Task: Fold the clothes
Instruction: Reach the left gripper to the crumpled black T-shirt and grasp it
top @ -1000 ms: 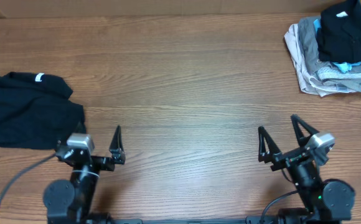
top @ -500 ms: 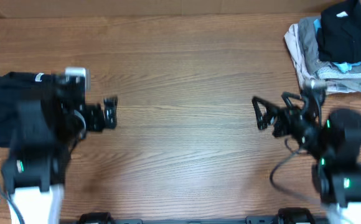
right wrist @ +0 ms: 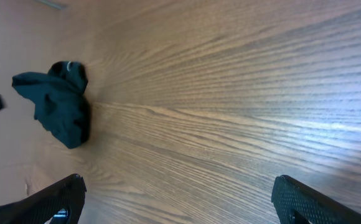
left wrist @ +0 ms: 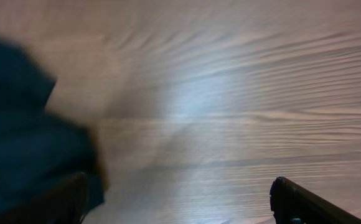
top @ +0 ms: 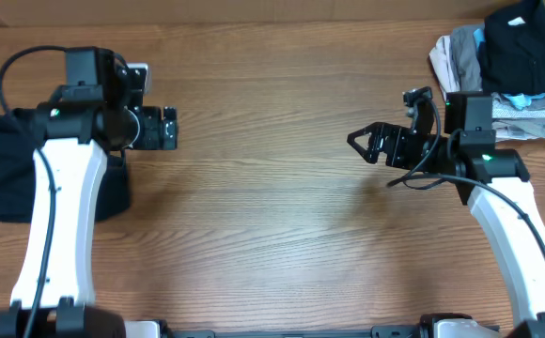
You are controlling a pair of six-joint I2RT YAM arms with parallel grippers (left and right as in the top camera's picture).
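The clothes, one crumpled black T-shirt [top: 5,178], lie at the table's left edge, partly hidden under my left arm. In the blurred left wrist view the T-shirt [left wrist: 25,143] fills the left side. My left gripper [top: 164,128] hovers just right of the T-shirt, open with nothing between its fingers [left wrist: 299,202]. My right gripper [top: 376,143] hangs over bare wood right of centre, far from the T-shirt, open and empty. Across the table, the right wrist view shows the T-shirt [right wrist: 59,102] as a small dark heap, beyond wide-spread fingers [right wrist: 317,199].
A pile of folded grey, beige and light-blue garments [top: 498,108] with a black piece [top: 526,47] on top sits in the back right corner, just behind my right arm. The brown wooden table [top: 272,225] stretches between the two arms.
Both arms have moved in from the front edge and reached out over the table. The left gripper moved out beside the T-shirt; the right swung towards the middle. Both stayed open.
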